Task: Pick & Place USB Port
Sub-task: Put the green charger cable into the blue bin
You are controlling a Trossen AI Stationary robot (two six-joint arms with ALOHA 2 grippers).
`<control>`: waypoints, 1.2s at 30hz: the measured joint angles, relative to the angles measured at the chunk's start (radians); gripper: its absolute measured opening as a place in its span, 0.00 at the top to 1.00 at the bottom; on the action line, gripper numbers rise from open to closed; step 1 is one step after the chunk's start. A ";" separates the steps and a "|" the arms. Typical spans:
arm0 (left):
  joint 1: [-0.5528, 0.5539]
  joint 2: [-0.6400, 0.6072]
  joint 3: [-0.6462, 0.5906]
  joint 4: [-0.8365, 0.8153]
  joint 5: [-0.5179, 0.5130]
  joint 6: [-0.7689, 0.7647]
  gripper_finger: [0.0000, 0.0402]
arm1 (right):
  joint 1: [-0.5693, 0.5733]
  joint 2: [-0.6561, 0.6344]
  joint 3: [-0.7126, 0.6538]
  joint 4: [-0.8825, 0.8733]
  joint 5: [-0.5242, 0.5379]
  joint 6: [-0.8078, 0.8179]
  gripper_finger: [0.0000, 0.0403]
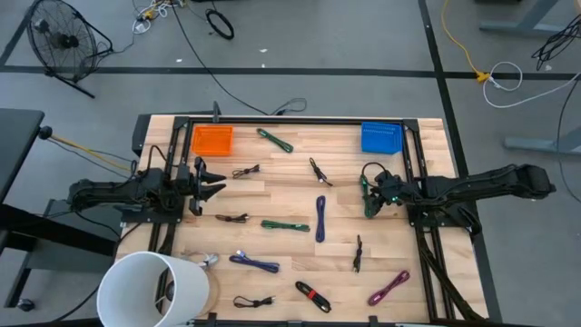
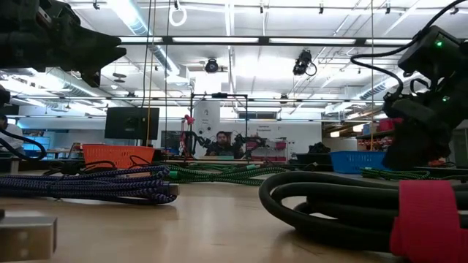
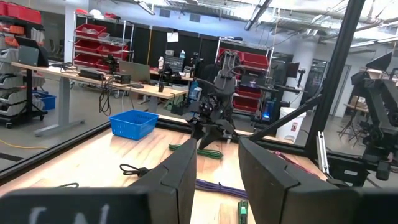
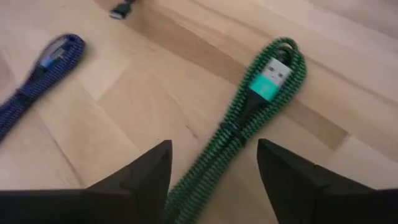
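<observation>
From above, the right hand (image 1: 369,202) hangs over a green cable (image 1: 367,196) near the worktop's (image 1: 281,254) right edge, below the blue bin (image 1: 380,136); the left hand (image 1: 211,182) waits, spread, at the left side.

The low view shows both bins and both hands beyond nearby cable bundles.

The left wrist looks out between its spread fingers across the worktop.

The right wrist shows spread fingers (image 4: 144,173) straddling the bundled green cable (image 4: 249,118), not touching it. It looks light, soft and floppy; pinching the bundle's middle seems safest.

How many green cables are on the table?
3. One green cable lies near the orange bin, one in the table's middle, and one under the right pincer, which is open. More may be hidden by the arm.
</observation>
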 joint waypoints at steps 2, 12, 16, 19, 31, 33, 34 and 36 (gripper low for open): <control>0.000 0.000 0.000 0.000 0.000 0.000 0.69 | 0.000 0.019 0.000 0.027 -0.013 0.002 0.43; 0.000 0.000 0.000 0.000 0.000 -0.001 0.69 | 0.001 0.158 0.001 0.097 -0.014 0.005 0.50; 0.000 0.000 0.000 -0.001 0.000 -0.001 0.69 | 0.001 0.198 0.004 0.114 -0.001 -0.005 0.55; 0.000 0.000 0.000 -0.001 0.000 -0.001 0.69 | 0.001 0.210 0.005 0.111 0.012 -0.004 0.68; 0.000 0.000 0.000 -0.001 0.000 -0.001 0.69 | -0.039 0.214 0.135 -0.022 -0.022 -0.132 0.98; 0.000 0.000 0.000 -0.001 0.000 0.000 0.69 | -0.059 0.214 0.223 -0.088 0.023 -0.185 0.98; 0.000 0.000 0.000 -0.001 0.000 -0.001 0.69 | -0.070 0.213 0.266 -0.143 0.047 -0.209 0.98; 0.000 0.000 0.000 -0.002 0.001 -0.001 0.69 | -0.097 0.214 0.355 -0.252 0.093 -0.252 0.98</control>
